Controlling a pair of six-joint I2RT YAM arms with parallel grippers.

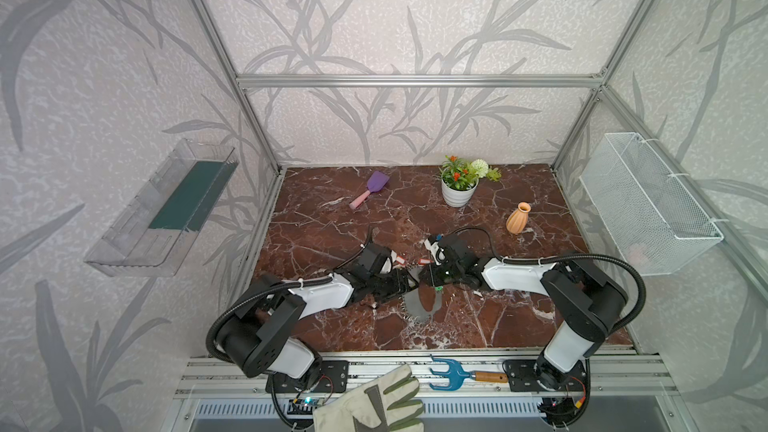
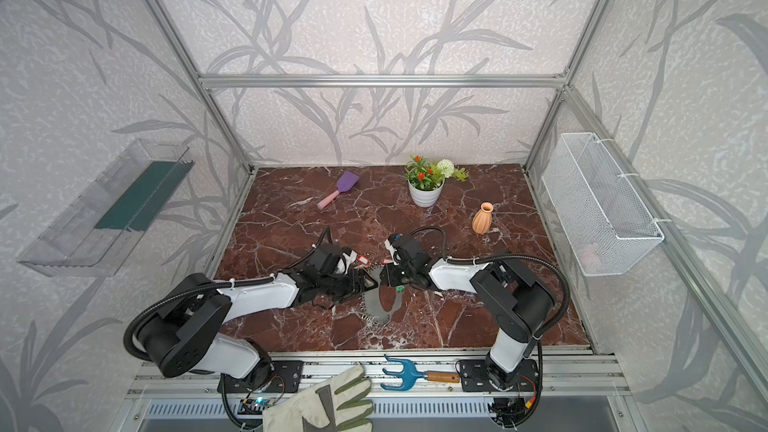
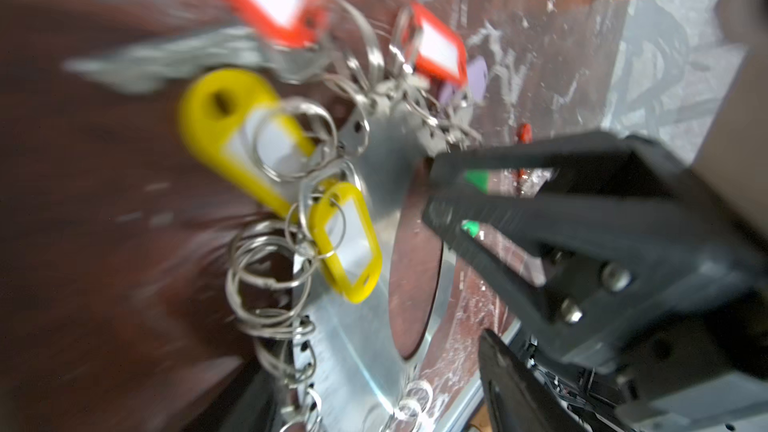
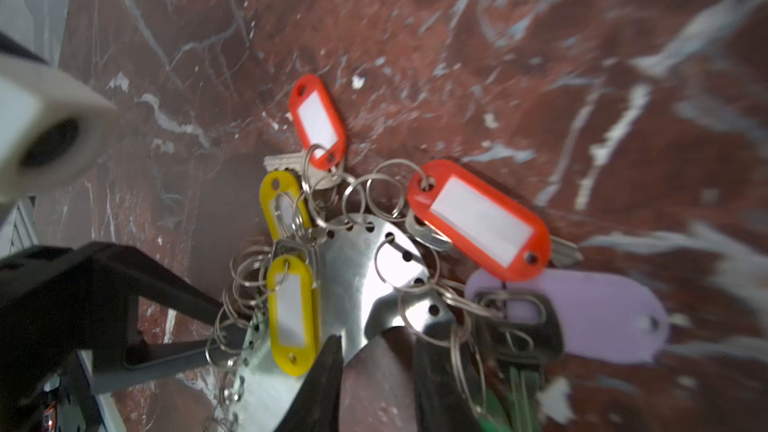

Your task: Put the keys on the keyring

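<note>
The keyring (image 1: 419, 305), a flat grey metal band fringed with silver rings, lies mid-table between both arms. The keys fan out from its far end: two red tags (image 4: 318, 122) (image 4: 480, 220), two yellow tags (image 4: 293, 313) (image 4: 282, 201), a lilac tag (image 4: 598, 317), and a green one (image 4: 494, 409) partly hidden. My left gripper (image 3: 374, 405) is open and straddles the band (image 3: 353, 351); bare table shows between the band and one finger. My right gripper (image 4: 376, 347) is open, its tips at the band's inner edge (image 4: 357, 284) with only table between them. In both top views the grippers (image 1: 405, 280) (image 1: 424, 278) nearly meet.
A purple scoop (image 1: 372, 189), a potted plant (image 1: 459, 184) and an orange vase (image 1: 517, 218) stand farther back. On the front rail lie a blue hand rake (image 1: 457, 374) and a glove (image 1: 374, 405). A wire basket (image 1: 648, 201) hangs on the right wall and a clear tray (image 1: 162, 209) on the left.
</note>
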